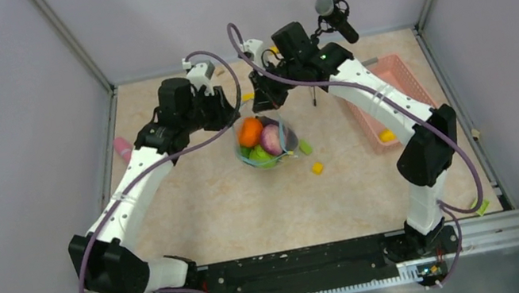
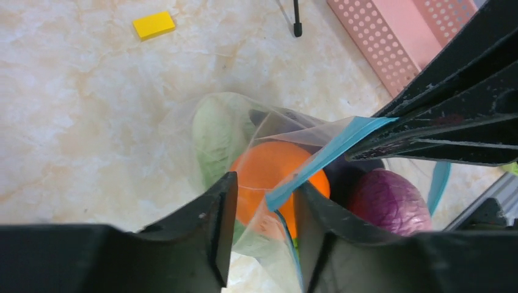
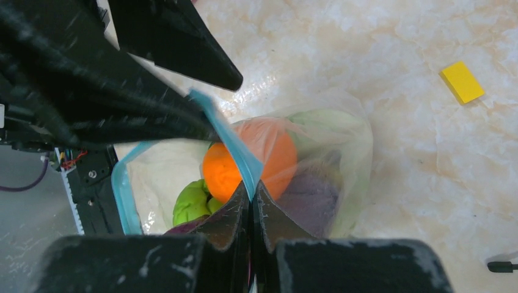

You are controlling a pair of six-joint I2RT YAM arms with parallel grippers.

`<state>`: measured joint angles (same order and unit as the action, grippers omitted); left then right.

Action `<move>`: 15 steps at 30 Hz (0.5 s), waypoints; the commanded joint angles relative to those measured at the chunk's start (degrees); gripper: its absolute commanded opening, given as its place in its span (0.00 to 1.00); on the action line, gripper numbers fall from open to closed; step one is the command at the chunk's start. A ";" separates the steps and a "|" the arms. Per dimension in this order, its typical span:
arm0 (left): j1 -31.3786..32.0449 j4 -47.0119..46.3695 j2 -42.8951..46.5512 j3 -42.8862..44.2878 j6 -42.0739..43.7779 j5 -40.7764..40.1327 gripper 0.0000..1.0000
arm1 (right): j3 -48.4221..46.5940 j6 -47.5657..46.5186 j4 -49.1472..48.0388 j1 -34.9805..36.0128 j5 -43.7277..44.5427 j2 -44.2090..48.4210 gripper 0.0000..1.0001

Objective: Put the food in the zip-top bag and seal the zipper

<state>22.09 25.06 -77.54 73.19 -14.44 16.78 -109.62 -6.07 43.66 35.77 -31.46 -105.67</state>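
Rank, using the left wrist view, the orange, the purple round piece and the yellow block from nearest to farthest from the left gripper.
1. Orange, just beyond the left gripper.
2. Purple round piece, farther right in the bag.
3. Yellow block, far upper left.

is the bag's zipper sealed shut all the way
No, in the right wrist view the zipper stands apart in an open loop, with the orange showing through the mouth of the zip-top bag.

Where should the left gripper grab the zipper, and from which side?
Pinch the teal zipper on its flat faces, at the stretch away from where the right gripper is shut on it. Come in from the left, slanting down: the strip stands on edge, and the left gripper straddles it, jaws open.
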 commanded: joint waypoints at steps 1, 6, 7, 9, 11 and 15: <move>0.60 -1.62 -0.55 1.39 0.51 -3.55 0.20 | -3.72 -3.38 1.33 -0.35 -2.47 -0.03 0.00; 1.97 -1.24 2.65 0.79 -2.68 -10.39 0.00 | -0.11 -0.81 2.36 -0.27 12.75 2.10 0.35; 2.30 -1.24 3.62 0.51 -3.33 -12.41 0.00 | 1.26 -0.16 2.35 -0.20 16.26 3.18 0.40; 2.67 -1.24 5.74 0.22 -4.50 -15.40 0.00 | 5.36 1.01 1.36 -0.17 20.75 5.53 0.46; 2.78 -1.35 7.12 0.08 -5.92 -17.75 0.00 | 9.47 2.40 0.13 -0.17 23.84 7.74 0.48; 2.78 -1.46 8.95 -0.14 -8.02 -21.28 0.00 | 15.31 7.23 -0.82 -0.06 30.59 9.91 0.42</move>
<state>24.82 27.05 -72.86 72.58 -19.25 2.07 -97.69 -3.90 44.64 35.79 -11.35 -100.18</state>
